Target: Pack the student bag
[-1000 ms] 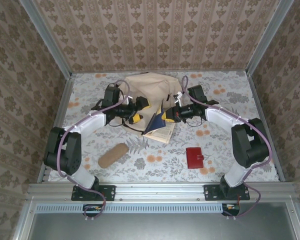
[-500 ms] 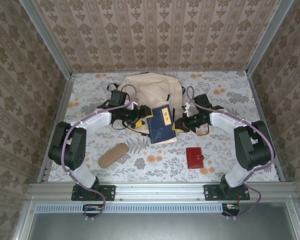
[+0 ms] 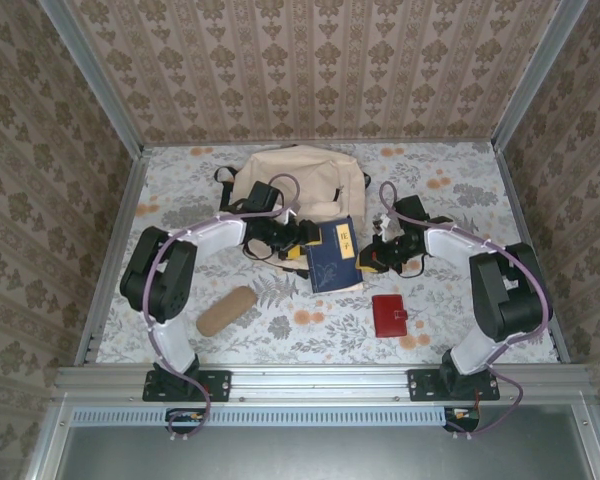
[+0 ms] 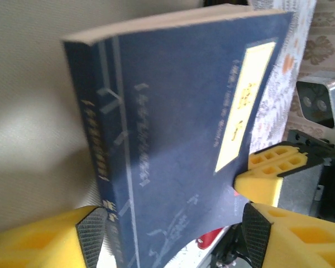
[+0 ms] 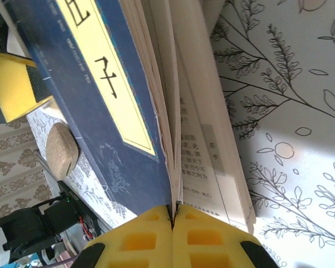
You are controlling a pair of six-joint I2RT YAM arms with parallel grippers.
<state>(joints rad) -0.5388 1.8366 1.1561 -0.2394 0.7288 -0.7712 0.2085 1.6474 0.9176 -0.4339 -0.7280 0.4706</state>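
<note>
The beige student bag (image 3: 295,175) lies at the back centre of the table, and its fabric (image 4: 28,111) is behind the book in the left wrist view. A dark blue book (image 3: 335,258) with a yellow title label sits just in front of the bag, between the two grippers. My right gripper (image 3: 370,258) is shut on the cover and some pages at the book's right edge (image 5: 173,215). The pages below that hang loose. My left gripper (image 3: 298,238) is open, its jaws wide on either side of the book's (image 4: 178,139) spine end (image 4: 170,231).
A tan cylindrical pouch (image 3: 227,310) lies at the front left, and its end (image 5: 61,151) shows in the right wrist view. A red wallet (image 3: 388,315) lies at the front right. Patterned walls and a metal frame enclose the table.
The book, open and drooping a second ago, is closed and has come slightly nearer and to the right. The left arm has reached further right. The right gripper has drawn back with the book.
</note>
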